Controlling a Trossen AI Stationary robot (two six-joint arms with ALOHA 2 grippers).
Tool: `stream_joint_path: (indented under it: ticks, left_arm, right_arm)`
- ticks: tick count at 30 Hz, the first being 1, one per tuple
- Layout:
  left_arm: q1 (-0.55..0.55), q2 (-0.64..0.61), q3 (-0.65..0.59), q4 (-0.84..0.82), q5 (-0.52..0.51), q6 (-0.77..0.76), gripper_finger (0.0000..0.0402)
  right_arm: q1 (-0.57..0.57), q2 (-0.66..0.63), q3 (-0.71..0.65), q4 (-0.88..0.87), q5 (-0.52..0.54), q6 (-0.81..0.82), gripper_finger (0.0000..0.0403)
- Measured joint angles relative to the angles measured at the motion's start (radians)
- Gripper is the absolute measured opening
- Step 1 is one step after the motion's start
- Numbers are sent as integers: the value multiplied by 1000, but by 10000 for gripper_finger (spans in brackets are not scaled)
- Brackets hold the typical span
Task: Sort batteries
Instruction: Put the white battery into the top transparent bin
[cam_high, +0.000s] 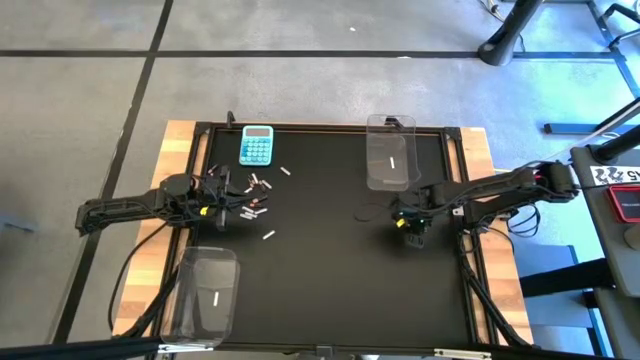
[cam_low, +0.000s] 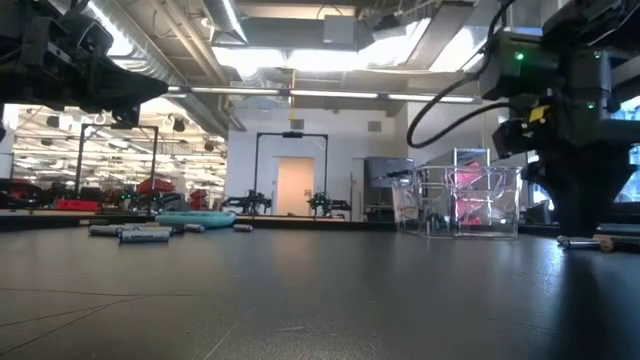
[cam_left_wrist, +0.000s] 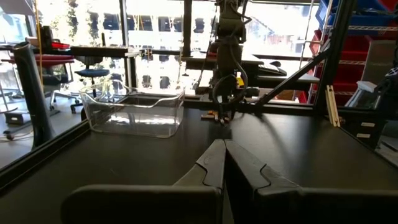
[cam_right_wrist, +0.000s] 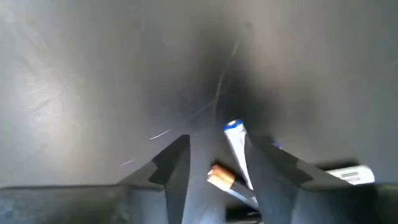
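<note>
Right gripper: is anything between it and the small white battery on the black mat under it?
Nothing visible. The right gripper is open, pointing down at the black table mat, with the small silvery-white, blue-tipped battery already between its fingers beside a copper-tipped battery.

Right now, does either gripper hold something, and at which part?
The right gripper has two batteries between its fingers, but whether it grips them cannot be told. The left gripper is shut on nothing.
</note>
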Motion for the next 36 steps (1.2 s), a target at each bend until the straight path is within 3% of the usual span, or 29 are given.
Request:
stream_joint_path:
  ticks: [5, 21, 29, 36]
  left_arm:
    - [0, 0, 0, 0, 0, 0, 0]
    - [0, 0, 0, 0, 0, 0, 0]
    - [0, 0, 0, 0, 0, 0, 0]
    - [0, 0, 0, 0, 0, 0, 0]
  right_arm:
    - [0, 19, 0, 67, 29, -23, 154]
    - [0, 146, 8, 29, 47, -13, 81]
    - [0, 146, 3, 37, 47, -11, 8]
    - [0, 140, 15, 86, 38, -13, 3]
